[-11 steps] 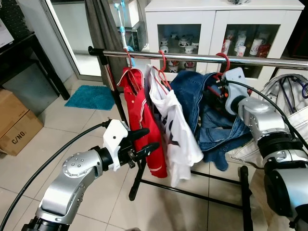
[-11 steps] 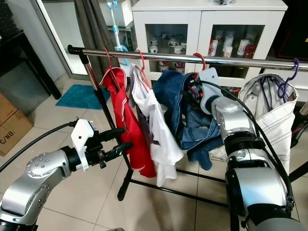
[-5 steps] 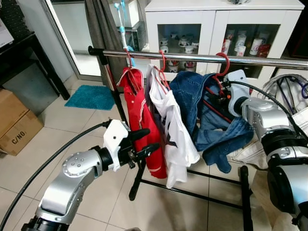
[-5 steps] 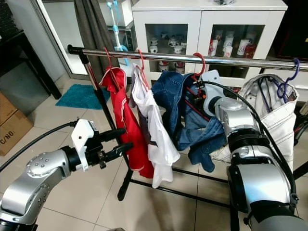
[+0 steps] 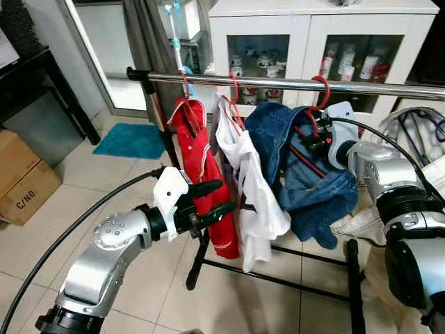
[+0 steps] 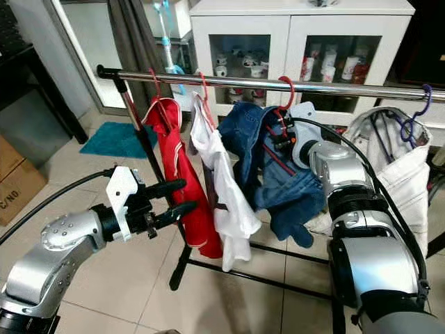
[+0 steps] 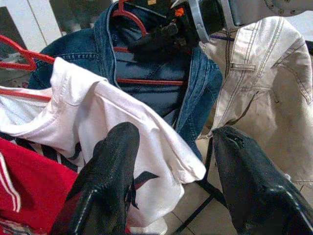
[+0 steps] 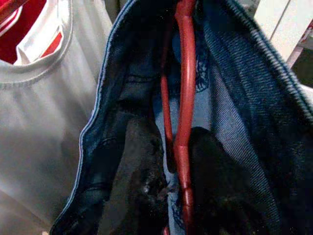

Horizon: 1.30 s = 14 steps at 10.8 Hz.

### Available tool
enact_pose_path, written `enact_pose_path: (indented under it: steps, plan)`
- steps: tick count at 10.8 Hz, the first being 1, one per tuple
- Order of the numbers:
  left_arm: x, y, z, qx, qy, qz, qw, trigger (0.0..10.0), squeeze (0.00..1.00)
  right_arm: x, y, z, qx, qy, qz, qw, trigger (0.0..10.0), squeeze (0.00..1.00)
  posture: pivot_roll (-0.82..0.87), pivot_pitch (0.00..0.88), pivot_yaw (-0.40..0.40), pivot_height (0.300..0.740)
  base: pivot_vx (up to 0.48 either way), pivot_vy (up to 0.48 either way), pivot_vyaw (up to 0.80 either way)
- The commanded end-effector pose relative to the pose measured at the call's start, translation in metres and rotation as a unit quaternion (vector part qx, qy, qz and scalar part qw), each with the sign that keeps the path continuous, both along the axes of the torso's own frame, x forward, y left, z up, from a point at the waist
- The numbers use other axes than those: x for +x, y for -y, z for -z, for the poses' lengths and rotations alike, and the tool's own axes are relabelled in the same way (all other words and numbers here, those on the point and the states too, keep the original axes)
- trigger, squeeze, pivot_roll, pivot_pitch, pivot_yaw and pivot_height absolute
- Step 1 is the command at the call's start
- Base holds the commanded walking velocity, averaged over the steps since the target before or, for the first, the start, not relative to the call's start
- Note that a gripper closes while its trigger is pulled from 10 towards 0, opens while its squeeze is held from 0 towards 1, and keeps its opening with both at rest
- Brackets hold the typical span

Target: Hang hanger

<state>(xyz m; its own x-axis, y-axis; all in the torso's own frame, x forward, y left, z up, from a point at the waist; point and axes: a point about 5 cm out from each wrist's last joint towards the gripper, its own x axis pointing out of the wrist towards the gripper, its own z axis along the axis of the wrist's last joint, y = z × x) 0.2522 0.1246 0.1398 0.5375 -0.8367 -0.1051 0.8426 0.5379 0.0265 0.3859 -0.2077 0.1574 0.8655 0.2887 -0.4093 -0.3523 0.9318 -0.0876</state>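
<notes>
Red plastic hanger [image 5: 314, 111] w/ the denim jacket [image 5: 306, 182] is hooked over the chrome rail [image 5: 292, 84], hook at roughly 1 o'clock in the left eye view. So the main part looks done: hook is over the bar and the denim hangs from it, bunched and lopsided (more cloth sagging toward 5 o'clock).

Right gripper [image 5: 316, 139] is at the hanger's neck, just under the hook, approx 2 o'clock from frame centre. In the right wrist view its fingers [image 8: 139, 176] sit either side of the red stem w/ the stem between them; they look closed around it or very nearly, but I can't tell for sure whether they're pinching or have let go. What's left, I'd judge: release the stem, back the arm out w/o dragging the hanger along the rail, maybe let the jacket settle.

Left gripper [image 5: 208, 199] is at about 7 o'clock, low and in front of the rack, fingers spread apart and holding nothing. It's near the hem of the red garment [image 5: 201, 167] but not clearly touching it. The left wrist view looks past its fingertips [image 7: 110, 176] at the white t-shirt [image 5: 254, 181] and the denim behind.

Other stuff on the rail: red garment at 11 o'clock, white tee at 12, both on their own red hangers; a cream garment [image 6: 393, 163] hangs at the far 3 o'clock end on a purple hook. White cabinet [image 5: 264, 35] stands behind the rail.
</notes>
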Motion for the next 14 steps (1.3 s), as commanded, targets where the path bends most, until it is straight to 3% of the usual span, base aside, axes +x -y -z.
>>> enact_pose_path:
  steps: [1,2,4,7,9,10,12,14]
  plan:
    - [0.002,-0.003,-0.001,0.002,0.0,-0.002,1.0,10.0,0.0,0.004,-0.007,-0.011,0.016,0.015,-0.012,1.0,0.0,0.0,-0.07,0.0,0.123,0.74,0.0,0.0,0.0]
    - [0.002,-0.003,-0.001,0.002,0.001,-0.002,1.0,10.0,0.0,0.003,-0.008,-0.012,0.017,0.019,-0.015,1.0,0.0,0.0,-0.07,0.0,0.126,0.74,0.0,0.0,0.0]
    - [0.005,-0.002,0.0,0.006,0.003,-0.009,1.0,10.0,0.0,0.002,-0.011,-0.021,0.015,0.077,-0.023,0.997,0.0,0.0,-0.07,0.0,0.132,0.74,0.0,0.0,0.0]
    - [0.011,-0.003,0.002,0.007,0.013,-0.039,0.999,10.0,0.0,-0.017,-0.011,-0.022,0.031,0.149,-0.005,0.988,0.0,0.0,-0.08,0.0,0.139,0.74,0.0,0.0,0.0]
    - [0.012,-0.004,0.002,0.008,0.016,-0.05,0.999,10.0,0.0,-0.021,-0.011,-0.025,0.038,0.176,0.007,0.984,0.0,0.0,-0.08,0.0,0.138,0.74,0.0,0.0,0.0]
    - [0.015,-0.006,0.005,0.017,0.012,-0.081,0.996,10.0,0.0,-0.029,-0.01,-0.03,0.041,0.211,0.018,0.976,0.0,0.0,-0.08,0.0,0.135,0.74,0.0,0.0,0.0]
    - [0.015,-0.01,0.013,0.009,0.01,-0.135,0.991,10.0,0.0,-0.059,-0.02,-0.014,0.006,0.209,0.003,0.978,0.0,0.0,-0.07,0.0,0.12,0.74,0.0,0.0,0.0]
    - [0.01,-0.013,0.02,0.002,-0.002,-0.161,0.987,10.0,0.0,-0.084,-0.018,0.003,0.011,0.21,0.068,0.975,0.0,0.0,-0.06,0.0,0.105,0.74,0.0,0.0,0.0]
